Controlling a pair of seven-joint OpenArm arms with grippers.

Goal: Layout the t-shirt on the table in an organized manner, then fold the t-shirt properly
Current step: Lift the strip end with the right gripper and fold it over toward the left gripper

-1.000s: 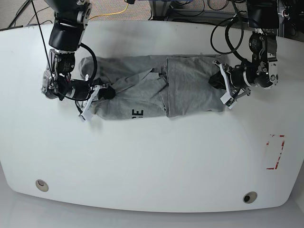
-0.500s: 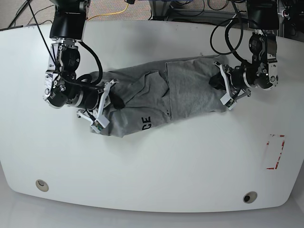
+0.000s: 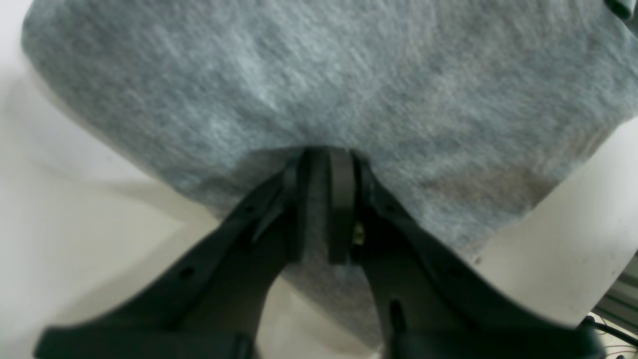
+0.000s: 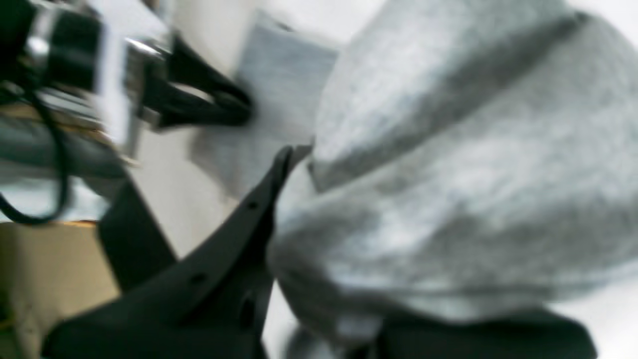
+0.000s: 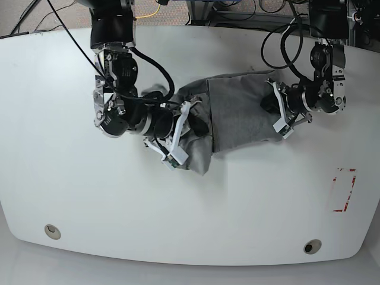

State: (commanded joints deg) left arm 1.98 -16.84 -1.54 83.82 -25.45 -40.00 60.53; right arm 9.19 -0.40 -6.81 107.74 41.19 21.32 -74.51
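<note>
T-shirt (image 5: pixel 234 113) between both clamped grippers

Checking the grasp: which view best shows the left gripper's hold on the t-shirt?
The left wrist view: the left gripper has grey t-shirt fabric clamped between its fingers. The base view shows it small; the right wrist view only blurred.

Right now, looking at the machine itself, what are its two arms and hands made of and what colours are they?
Both arms are black and silver-grey, built from chunky round joints, with loose black cables looping along them. The right hand and left hand carry white brackets and end in two slim matte black fingers with small screw holes.
</note>
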